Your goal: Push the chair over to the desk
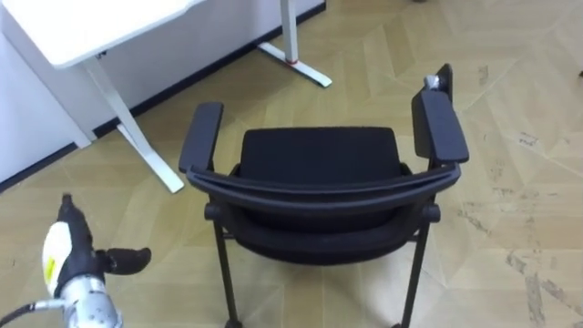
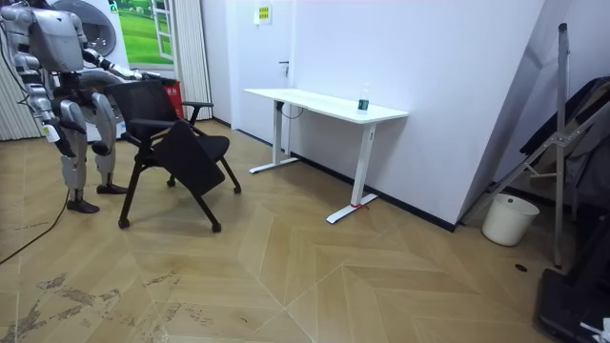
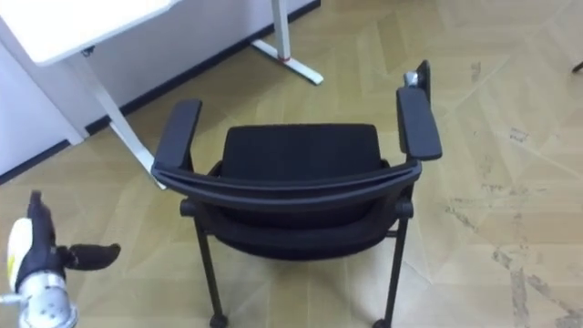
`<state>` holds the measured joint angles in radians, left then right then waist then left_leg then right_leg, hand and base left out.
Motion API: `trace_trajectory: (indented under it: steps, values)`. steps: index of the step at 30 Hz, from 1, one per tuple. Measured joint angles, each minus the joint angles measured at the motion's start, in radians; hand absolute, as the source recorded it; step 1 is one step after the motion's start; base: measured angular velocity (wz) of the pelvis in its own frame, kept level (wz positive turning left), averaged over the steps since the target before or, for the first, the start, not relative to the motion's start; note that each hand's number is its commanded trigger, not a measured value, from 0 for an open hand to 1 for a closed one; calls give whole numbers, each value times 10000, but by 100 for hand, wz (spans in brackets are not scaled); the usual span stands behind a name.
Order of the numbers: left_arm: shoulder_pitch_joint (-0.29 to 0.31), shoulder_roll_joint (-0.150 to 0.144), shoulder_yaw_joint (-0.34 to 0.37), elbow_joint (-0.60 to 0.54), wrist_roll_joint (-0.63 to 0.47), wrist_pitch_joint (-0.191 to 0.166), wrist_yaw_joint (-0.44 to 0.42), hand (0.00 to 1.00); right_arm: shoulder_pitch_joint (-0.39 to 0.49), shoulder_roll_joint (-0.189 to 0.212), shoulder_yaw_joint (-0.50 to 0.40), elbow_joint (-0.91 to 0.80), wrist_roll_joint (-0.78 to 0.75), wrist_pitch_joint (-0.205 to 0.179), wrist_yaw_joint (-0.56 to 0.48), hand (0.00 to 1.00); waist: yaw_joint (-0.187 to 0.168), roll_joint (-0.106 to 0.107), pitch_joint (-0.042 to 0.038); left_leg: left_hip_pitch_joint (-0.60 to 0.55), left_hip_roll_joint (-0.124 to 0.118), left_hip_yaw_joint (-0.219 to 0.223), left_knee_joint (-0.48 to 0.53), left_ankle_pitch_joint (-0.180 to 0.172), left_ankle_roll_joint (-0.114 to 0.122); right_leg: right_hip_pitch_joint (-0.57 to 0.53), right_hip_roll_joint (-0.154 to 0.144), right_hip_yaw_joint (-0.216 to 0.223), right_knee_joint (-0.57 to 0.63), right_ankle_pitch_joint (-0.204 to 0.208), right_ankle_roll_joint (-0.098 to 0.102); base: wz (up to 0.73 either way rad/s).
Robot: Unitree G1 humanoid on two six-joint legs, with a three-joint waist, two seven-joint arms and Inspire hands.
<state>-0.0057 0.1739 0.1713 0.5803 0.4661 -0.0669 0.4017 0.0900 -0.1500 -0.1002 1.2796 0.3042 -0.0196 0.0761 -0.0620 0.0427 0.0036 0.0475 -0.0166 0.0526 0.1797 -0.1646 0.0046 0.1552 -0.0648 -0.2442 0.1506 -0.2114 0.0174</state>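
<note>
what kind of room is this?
Probably an office or lab room: a white desk along a plain wall, a black chair with armrests on a wood floor, and a white bucket in the corner.

Light: bright, even, diffuse indoor. White tabletop (image 1: 91, 27) at 11 o'clock nearly washed out by glare. Black chair (image 1: 319, 182) reads dark, with little surface detail. Its shadow on the wood floor (image 1: 510, 109) is faint and soft-edged. Room view: pale sheen on the floor at 6 o'clock.

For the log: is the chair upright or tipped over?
Upright. The chair stands on its legs, with its armrests on top.
</note>
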Motion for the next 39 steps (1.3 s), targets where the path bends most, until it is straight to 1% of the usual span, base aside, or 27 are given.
trace_trajectory:
  steps: [2, 3, 4, 5, 6, 7, 9, 10, 11, 13, 15, 17, 18, 19, 20, 21, 22, 23, 24, 26, 27, 29, 30, 32, 35, 39]
  values:
    - [-78, 22, -353, -527, 314, 84, -45, 0, -10, 0, -3, 1, 22, 0, 5, 0, -146, 11, 0, -14, 7, 1, 9, 0, 0, -10, 1, -21, 1, 3, -4, 0]
    - [-86, 22, -418, -630, 314, 129, -72, 0, -11, 1, -3, 0, 29, 2, 10, 0, -153, 18, -5, -12, 9, 3, 8, 0, 0, -9, 2, -21, 2, 3, -4, 0]
    - [-171, 56, -667, -720, 318, 238, -167, 0, -14, -10, 0, 0, 26, 13, 11, 0, -234, 47, -22, -5, 10, 10, 10, 0, 0, 8, 2, -13, 4, 4, -5, 0]
    - [-299, 98, -980, -720, 328, 350, -248, 0, -47, -32, 4, 0, 21, 71, 10, 0, -263, 69, -29, -7, 8, 10, 10, 0, 0, 4, 0, -2, 10, 4, -6, 0]
    - [-346, 111, -1109, -720, 395, 386, -304, 0, -93, -38, 5, 23, 20, 117, 13, 0, -301, 73, -27, -10, 9, 10, 11, 0, 0, -1, 0, 2, 12, 4, -7, 0]
    - [-438, 129, -1328, -727, 490, 463, -466, 0, -188, -37, 10, 47, 14, 215, 14, 0, -406, 74, -28, -22, 10, 8, 24, 0, 0, -15, 1, 1, 33, 5, -7, 0]
    - [-523, 138, -1584, -825, 756, 584, -717, 0, -256, -38, 83, 50, 48, 238, 14, 0, -440, 68, -23, -24, 20, 18, 19, 0, 0, -28, 20, 101, 39, 11, -18, -2]
    - [-534, 140, -1746, -1017, 1007, 672, -899, 0, -260, -35, 195, 48, 38, 238, 0, 0, -458, 55, -14, -28, 28, 30, 13, 0, 0, -37, 51, 311, 35, 18, -30, -4]
    - [-534, 138, -1830, -1252, 1305, 682, -1089, 0, -259, -19, 219, 46, 25, 238, -1, 0, -475, 36, -2, -35, 32, 40, 10, 0, 0, -55, 81, 527, 31, 23, -38, -4]
    - [-538, 142, -1850, -1648, 1681, 693, -1365, 0, -259, -7, 218, 44, 39, 238, 4, 0, -517, 29, 3, -58, 41, 59, 12, 0, 0, -94, 96, 590, 32, 34, -55, -5]
    - [-537, 231, -1959, -1989, 2075, 709, -1608, 0, -282, -12, 215, 134, 25, 228, 21, 0, -684, 14, 20, -60, 40, 71, 5, 1, 0, -98, 97, 610, 27, 35, -57, -2]
    - [-538, 549, -2323, -2517, 2461, 836, -2121, 0, -335, -20, 211, 188, 69, 210, 93, 0, -782, 54, 35, -63, 38, 71, 12, 1, 0, -108, 96, 617, 21, 36, -57, 0]
    - [-538, 621, -2450, -2673, 2488, 889, -2271, 0, -337, -28, 213, 189, 58, 210, 123, 0, -810, 65, 42, -65, 38, 68, 12, 1, 0, -111, 95, 618, 21, 37, -56, 0]
    - [-544, 768, -2689, -2971, 2552, 963, -2615, 0, -370, -32, 209, 188, -5, 211, 143, 0, -892, 95, 55, -107, 34, 48, 27, 1, 0, -129, 95, 619, 21, 37, -57, 6]
    - [-547, 891, -2878, -3217, 2612, 1074, -2975, 0, -468, -43, 214, 187, -60, 211, 152, 0, -979, 162, 86, -148, 31, 27, 37, 1, 0, -151, 96, 619, 22, 37, -56, 5]
    - [-547, 932, -2974, -3356, 2618, 1132, -3184, 0, -506, -56, 213, 181, -93, 212, 174, 0, -993, 202, 97, -192, 31, 27, 66, 1, 0, -185, 96, 621, 22, 38, -57, 0]
    - [-550, 952, -3094, -3660, 2674, 1281, -3642, 0, -569, -97, 206, 177, -156, 213, 273, 0, -1096, 255, 120, -226, 30, 27, 83, 1, 0, -222, 96, 635, 27, 42, -61, 0]
    - [-555, 984, -3149, -3915, 2852, 1426, -4039, 0, -587, -145, 205, 183, -180, 219, 356, 0, -1150, 298, 126, -269, 30, 24, 90, 1, 1, -264, 97, 631, 27, 42, -61, 0]
    - [-555, 1037, -3150, -4020, 2899, 1468, -4244, 0, -600, -162, 200, 184, -193, 221, 378, 0, -1153, 316, 125, -274, 33, 23, 94, 2, 1, -273, 99, 636, 29, 42, -62, 0]
    - [-558, 1318, -3150, -4372, 2914, 1572, -5041, 0, -695, -229, 201, 191, -326, 225, 475, 0, -1233, 349, 111, -338, 35, 19, 148, 2, 0, -296, 103, 636, 25, 42, -62, 0]
    - [-559, 1365, -3156, -4516, 2905, 1614, -5228, 0, -729, -245, 200, 208, -345, 225, 485, 0, -1252, 355, 114, -371, 34, 16, 190, 1, 0, -306, 98, 619, 24, 43, -63, 3]
    - [-569, 1665, -3365, -5175, 2908, 1797, -5868, 0, -909, -295, 204, 401, -400, 248, 467, 0, -1260, 381, 107, -413, 34, 15, 221, 1, 1, -342, 95, 622, 25, 47, -68, 0]
    - [-573, 1727, -3365, -5393, 2912, 1832, -6027, 0, -936, -305, 204, 397, -401, 248, 463, 0, -1241, 403, 104, -445, 36, 15, 245, 0, 1, -364, 94, 617, 27, 50, -70, 0]
    - [-705, 1995, -3374, -6061, 2913, 1908, -6523, 0, -1055, -405, 211, 408, -396, 253, 436, 0, -1244, 545, 116, -463, 39, 11, 253, 0, 2, -391, 93, 623, 26, 72, -70, 0]
    - [-770, 2054, -3391, -6206, 2921, 1958, -7081, 0, -1083, -527, 305, 418, -376, 230, 308, 0, -1243, 746, 123, -433, 42, 10, 249, 0, 2, -371, 95, 636, 27, 77, -67, 0]
    - [-848, 2063, -3387, -6447, 2938, 2117, -7609, 0, -1063, -524, 317, 516, -344, 233, 201, 0, -1221, 752, 133, -365, 41, -8, 244, 0, 2, -309, 101, 634, 12, 75, -67, 0]
